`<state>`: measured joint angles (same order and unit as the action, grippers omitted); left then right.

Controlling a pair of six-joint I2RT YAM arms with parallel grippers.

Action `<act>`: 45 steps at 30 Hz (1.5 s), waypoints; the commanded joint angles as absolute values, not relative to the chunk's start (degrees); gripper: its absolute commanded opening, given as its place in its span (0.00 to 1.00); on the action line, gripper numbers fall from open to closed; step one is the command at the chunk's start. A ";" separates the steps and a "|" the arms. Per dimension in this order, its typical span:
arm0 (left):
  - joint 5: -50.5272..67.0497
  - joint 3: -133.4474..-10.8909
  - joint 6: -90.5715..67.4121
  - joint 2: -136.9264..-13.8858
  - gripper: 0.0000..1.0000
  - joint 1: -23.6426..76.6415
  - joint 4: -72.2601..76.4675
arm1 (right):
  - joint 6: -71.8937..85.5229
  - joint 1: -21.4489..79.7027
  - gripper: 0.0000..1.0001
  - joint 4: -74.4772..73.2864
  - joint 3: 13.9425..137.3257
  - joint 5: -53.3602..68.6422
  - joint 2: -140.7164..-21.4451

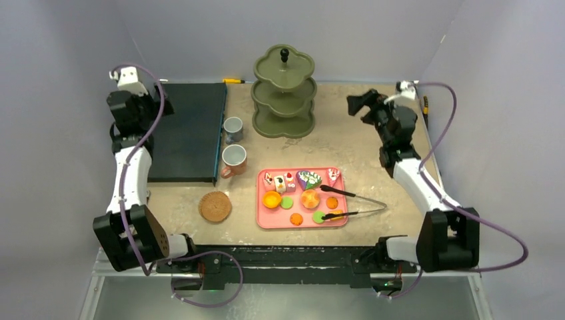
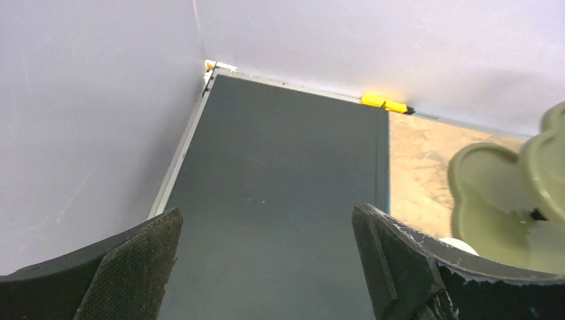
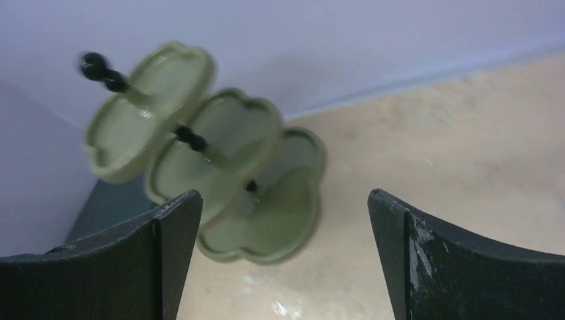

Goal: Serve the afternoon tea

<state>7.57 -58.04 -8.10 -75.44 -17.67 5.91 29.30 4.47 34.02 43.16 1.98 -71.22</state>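
Sweets [image 1: 310,198] lie toward the near edge of the surface [image 1: 346,143], nearer my right jaws. Both jaws spread, empty.

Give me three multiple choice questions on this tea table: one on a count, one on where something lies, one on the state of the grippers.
1. How many tiers has the olive-green scalloped serving stand? A) two B) three C) four
2. Where do the black metal tongs lie? A) on the stand's top tier B) under the stand C) across the right edge of the flat pink rectangular tray
3. How are the grippers? A) both open, empty B) both shut C) right shut on the tongs
Answers: 1 B, three stacked dishes on one post. 2 C, tips over the tray, hinge end past its rim. 3 A, left gripper and right gripper each show a wide, empty gap.
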 commanded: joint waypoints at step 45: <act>13.91 -77.47 7.17 -68.75 0.99 -17.77 -40.22 | 0.18 29.88 0.23 11.12 119.37 -10.15 -121.70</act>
